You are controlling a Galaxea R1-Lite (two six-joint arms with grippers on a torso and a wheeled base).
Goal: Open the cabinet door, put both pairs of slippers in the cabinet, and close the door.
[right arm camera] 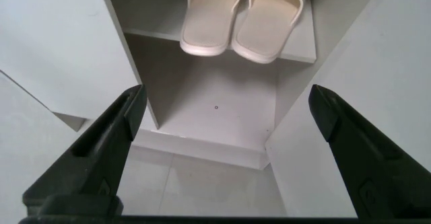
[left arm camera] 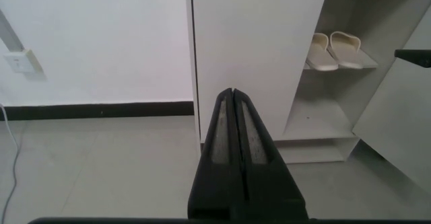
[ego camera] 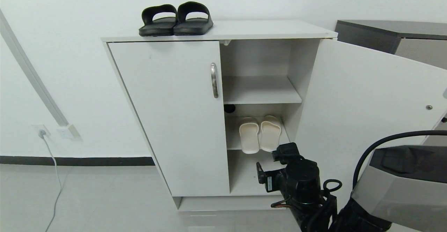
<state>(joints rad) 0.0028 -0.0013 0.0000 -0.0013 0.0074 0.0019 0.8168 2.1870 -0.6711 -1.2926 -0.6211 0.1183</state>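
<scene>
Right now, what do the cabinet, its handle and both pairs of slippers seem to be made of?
Cabinet: probably white laminated board, matte; flat, thin panels. Handle: metal, brushed; silvery sheen. Black slippers: likely rubber or foam; dull, moulded in one piece. Cream slippers: likely soft foam; smooth, thick, rounded edges.

a bare room, perhaps an entryway, is suggested by a white shoe cabinet (ego camera: 167, 120) against a plain wall (ego camera: 70, 68), black skirting (ego camera: 77, 161), a wall socket (ego camera: 41, 131) and tiled floor (ego camera: 104, 197).
</scene>
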